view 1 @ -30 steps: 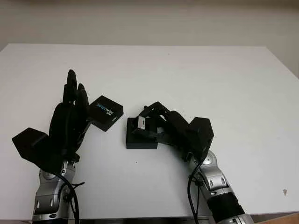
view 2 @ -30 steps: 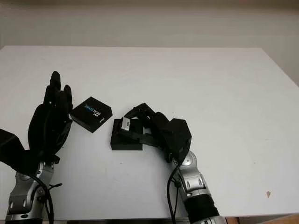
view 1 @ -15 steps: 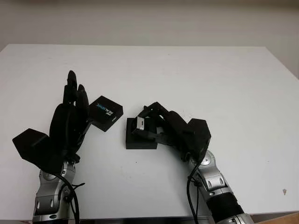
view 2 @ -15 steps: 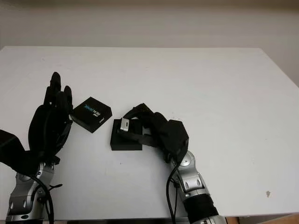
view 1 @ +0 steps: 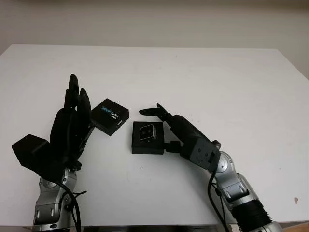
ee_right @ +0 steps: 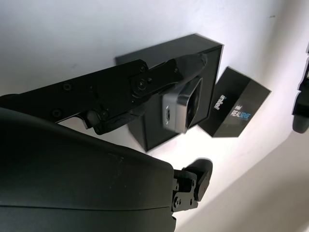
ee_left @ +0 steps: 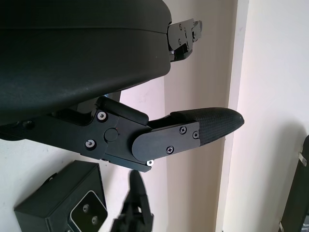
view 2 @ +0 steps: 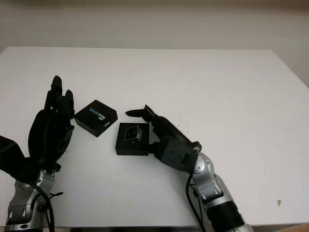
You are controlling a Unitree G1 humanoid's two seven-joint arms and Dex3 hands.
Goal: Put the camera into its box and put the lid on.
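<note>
Sitting in one box [view 1: 147, 138]: one camera [view 1: 147, 133], one lid [view 1: 110, 116] lying beside.
Hovering open-fingered: right hand [view 1: 179, 136] by box, left hand [view 1: 70, 126] by lid.

The small silver-grey square camera [view 1: 147, 133] sits inside the open black square box [view 1: 147, 138], its face turned up, on the white desk [view 1: 203, 82]. The flat black lid with blue and white lettering [view 1: 109, 116] lies on the desk just beside the box, at its left, turned at an angle and not touching it.
</note>
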